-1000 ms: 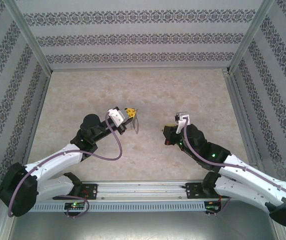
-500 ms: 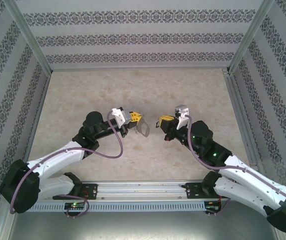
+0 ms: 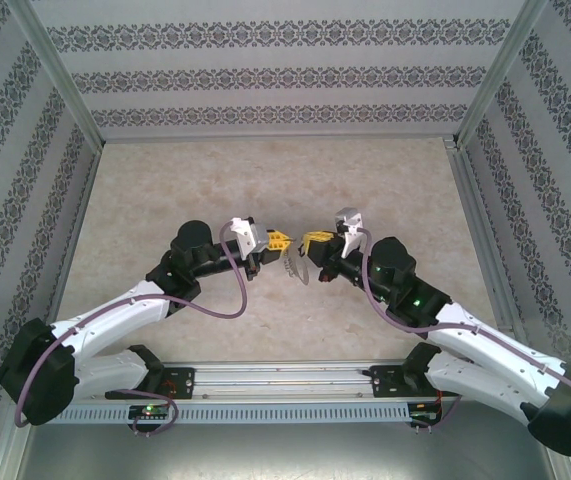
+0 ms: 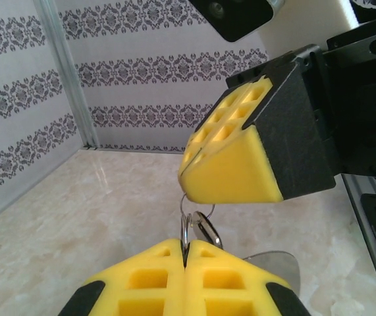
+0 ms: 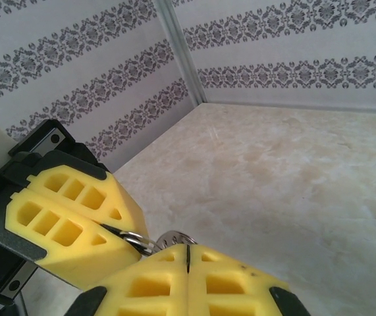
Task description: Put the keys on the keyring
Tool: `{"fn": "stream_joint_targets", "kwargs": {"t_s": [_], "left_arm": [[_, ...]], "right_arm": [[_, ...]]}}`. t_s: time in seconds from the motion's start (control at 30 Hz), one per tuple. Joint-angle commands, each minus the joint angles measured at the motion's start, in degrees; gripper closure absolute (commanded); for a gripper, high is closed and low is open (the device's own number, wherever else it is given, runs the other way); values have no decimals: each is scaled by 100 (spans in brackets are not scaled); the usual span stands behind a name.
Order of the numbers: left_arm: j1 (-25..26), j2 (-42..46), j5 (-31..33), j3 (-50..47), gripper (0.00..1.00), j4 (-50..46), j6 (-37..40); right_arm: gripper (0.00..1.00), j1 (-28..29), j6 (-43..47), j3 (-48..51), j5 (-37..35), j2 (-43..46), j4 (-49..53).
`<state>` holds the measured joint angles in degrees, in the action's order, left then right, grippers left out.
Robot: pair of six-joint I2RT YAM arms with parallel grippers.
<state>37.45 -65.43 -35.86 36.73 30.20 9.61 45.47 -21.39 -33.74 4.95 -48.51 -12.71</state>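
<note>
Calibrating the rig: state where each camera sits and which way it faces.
Top external: above, behind the arms, looking down on the beige marbled tabletop; both arms, left claw, right claw show.
Left wrist: on the left arm, facing the right claw; own yellow fingers below.
Right wrist: on the right arm, facing the left claw; own yellow fingers below.
Both wrist views share the thin silver metal ring between the claws.
</note>
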Motion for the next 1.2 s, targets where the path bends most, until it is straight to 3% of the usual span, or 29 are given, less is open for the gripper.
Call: {"fn": "stream_joint_targets", "kwargs": {"t_s": [0.0, 0.63, 1.17], "left_arm": [[87, 22, -132, 211, 100, -53, -38], [166, -66, -93, 387, 100, -300, 64], [183, -121, -62, 439, 100, -334, 138]], "right_arm": [[100, -36, 18, -124, 217, -21, -297], [100, -1, 170, -311, 596, -152, -380], [100, -3, 210, -10, 161, 517, 84]]}}
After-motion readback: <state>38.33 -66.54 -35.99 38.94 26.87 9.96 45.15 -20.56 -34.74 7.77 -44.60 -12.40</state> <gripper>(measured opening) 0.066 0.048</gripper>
